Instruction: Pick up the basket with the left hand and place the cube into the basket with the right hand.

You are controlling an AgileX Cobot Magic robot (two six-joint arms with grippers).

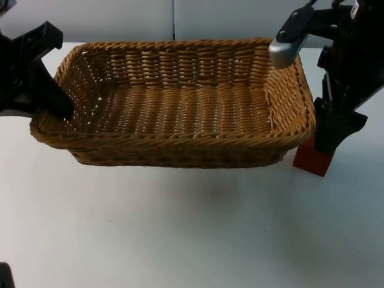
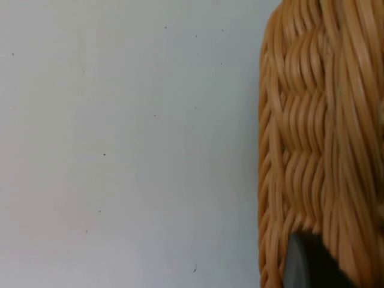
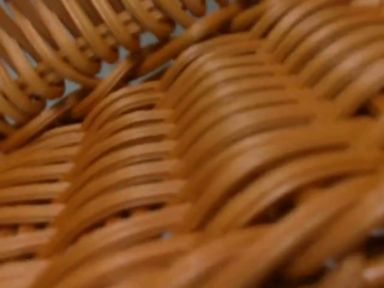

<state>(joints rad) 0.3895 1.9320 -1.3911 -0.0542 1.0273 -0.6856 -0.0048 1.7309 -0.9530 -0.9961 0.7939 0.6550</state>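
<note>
Red cube half-hidden — right claw blocking it.

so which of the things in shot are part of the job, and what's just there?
Part of the job:
- wicker basket, left end effector at its left rim
- red cube on the table by the basket's right end, right end effector at it

Just there:
- white table
- grey partition wall
</note>
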